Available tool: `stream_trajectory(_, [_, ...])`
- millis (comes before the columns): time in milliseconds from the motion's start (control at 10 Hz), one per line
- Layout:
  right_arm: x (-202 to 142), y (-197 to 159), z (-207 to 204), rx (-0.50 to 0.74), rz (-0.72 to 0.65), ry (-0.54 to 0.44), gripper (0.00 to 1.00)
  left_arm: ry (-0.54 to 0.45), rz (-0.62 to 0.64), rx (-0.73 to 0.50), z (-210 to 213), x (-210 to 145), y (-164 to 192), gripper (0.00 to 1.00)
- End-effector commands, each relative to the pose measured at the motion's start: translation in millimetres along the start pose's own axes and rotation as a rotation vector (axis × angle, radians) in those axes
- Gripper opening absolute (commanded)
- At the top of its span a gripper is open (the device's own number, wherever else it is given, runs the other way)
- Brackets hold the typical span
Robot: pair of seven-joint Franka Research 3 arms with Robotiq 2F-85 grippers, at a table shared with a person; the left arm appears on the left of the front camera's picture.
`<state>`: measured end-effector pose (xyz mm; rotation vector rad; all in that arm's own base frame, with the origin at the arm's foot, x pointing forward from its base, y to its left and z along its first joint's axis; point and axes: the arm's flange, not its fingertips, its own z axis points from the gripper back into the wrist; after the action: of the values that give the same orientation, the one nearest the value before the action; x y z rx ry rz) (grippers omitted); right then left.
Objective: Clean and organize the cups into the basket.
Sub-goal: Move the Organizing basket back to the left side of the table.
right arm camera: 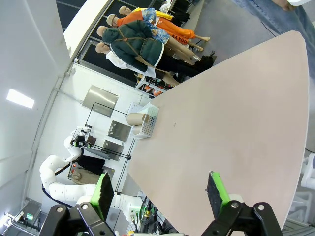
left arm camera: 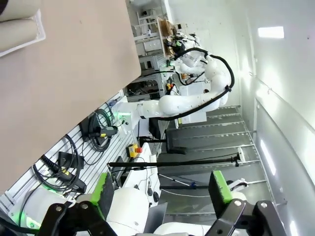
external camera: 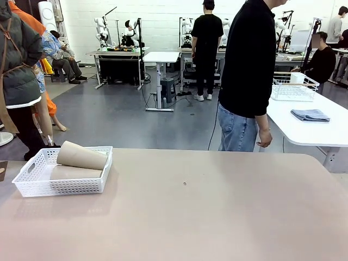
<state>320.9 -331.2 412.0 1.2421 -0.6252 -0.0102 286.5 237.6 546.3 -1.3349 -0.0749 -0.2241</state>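
From the front, two tan cups lay on their sides in the white basket at the table's left end, long axes running roughly left to right, a person standing at the far edge.

The left gripper, jaws wide and empty, pointed away from the table, the basket's corner close by at the upper left of its view.

The right gripper, equally wide and empty, faced the basket well across the tabletop; the left arm looked nearer.
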Motion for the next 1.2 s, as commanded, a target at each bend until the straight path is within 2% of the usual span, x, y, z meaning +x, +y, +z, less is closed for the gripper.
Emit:
stream_trajectory(0, [-1.0, 1.0, 0.2, -0.011, -0.001, 0.009, 1.00, -0.013, -0.027, 0.047, -2.7, -2.1, -1.8, 1.00])
stream_trajectory(400, [-1.0, 1.0, 0.2, -0.011, -0.001, 0.009, 1.00, -0.010, 0.005, 0.031, -0.6, 0.7, -4.4, 1.00])
stream_trajectory(600, [-1.0, 1.0, 0.2, -0.011, -0.001, 0.009, 1.00, -0.257, -0.027, -0.041, 41.7, -8.7, 27.3, 1.00])
stream_trajectory(800, [-1.0, 1.0, 0.2, -0.011, -0.001, 0.009, 1.00, -0.389, 0.007, -0.107, 81.2, -21.8, 56.9, 1.00])
stream_trajectory(900, [-1.0, 1.0, 0.2, -0.011, -0.001, 0.009, 1.00, -0.392, 0.038, -0.136, 95.8, -27.4, 67.3, 1.00])
stream_trajectory(1100, [-1.0, 1.0, 0.2, -0.011, -0.001, 0.009, 1.00, -0.470, 0.052, -0.076, 120.6, -36.0, 77.9, 1.00])
